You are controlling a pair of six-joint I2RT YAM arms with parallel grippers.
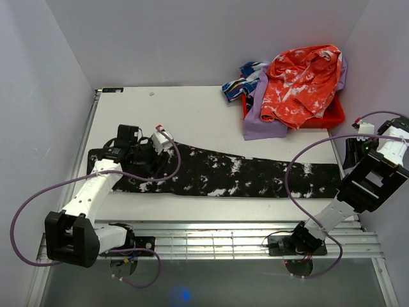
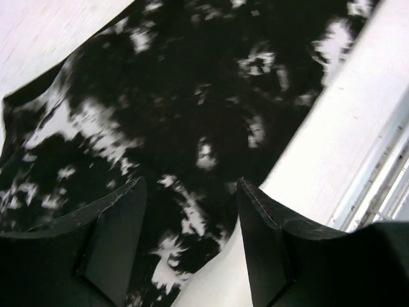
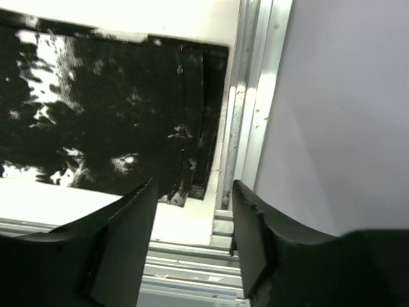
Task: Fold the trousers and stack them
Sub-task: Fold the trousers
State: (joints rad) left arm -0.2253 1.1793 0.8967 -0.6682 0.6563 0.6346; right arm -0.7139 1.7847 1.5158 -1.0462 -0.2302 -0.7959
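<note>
Black trousers with white splashes (image 1: 223, 176) lie flat in a long strip across the table, waist end at the left, leg ends at the right. My left gripper (image 1: 150, 155) hovers open over the waist end; the left wrist view shows the cloth (image 2: 192, 109) and its near edge between my open fingers (image 2: 118, 236). My right gripper (image 1: 353, 157) is open at the table's right edge, beside the leg ends; the right wrist view shows the hems (image 3: 185, 109) just ahead of my fingers (image 3: 128, 236). Neither gripper holds anything.
A red bin (image 1: 329, 118) at the back right holds a heap of clothes: an orange-white garment (image 1: 300, 80), a lilac one (image 1: 259, 121), a blue-white one (image 1: 243, 83). A slatted metal rail (image 1: 223, 240) runs along the near edge. Grey walls enclose the table.
</note>
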